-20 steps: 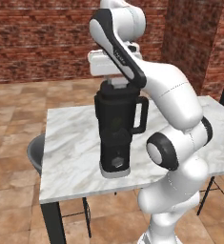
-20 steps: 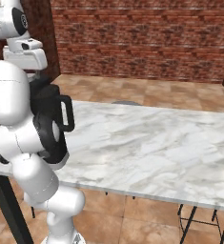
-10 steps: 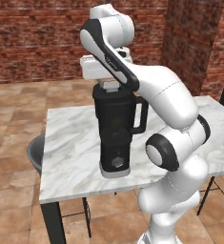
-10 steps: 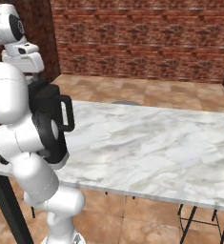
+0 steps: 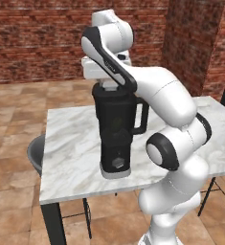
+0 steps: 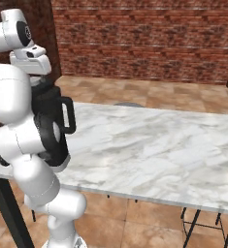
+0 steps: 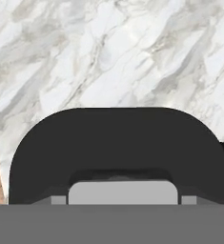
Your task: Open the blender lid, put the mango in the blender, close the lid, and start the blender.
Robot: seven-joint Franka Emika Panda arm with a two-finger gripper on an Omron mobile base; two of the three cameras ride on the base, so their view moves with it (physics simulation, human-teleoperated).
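Note:
The blender stands upright near the front left of the marble table, its loop handle pointing right. My gripper hangs straight down onto the jar's top. The hand view looks down on the black blender lid. My gripper is shut on the lid's light grey cap, one fingertip on each side of it. The lid lies level at the jar's mouth; I cannot tell whether it is fully seated. A faint yellow-green shape inside the dark jar looks like the mango. In the right base view my arm hides most of the blender.
Bare marble stretches to the right of the blender. A grey round stool stands at the table's left edge, and dark stool legs show under its right side. Brick walls close off the back.
The hand has shifted a little to the left and down over the jar top with the lid, and the upper arm has swung left. The blender has stayed in place.

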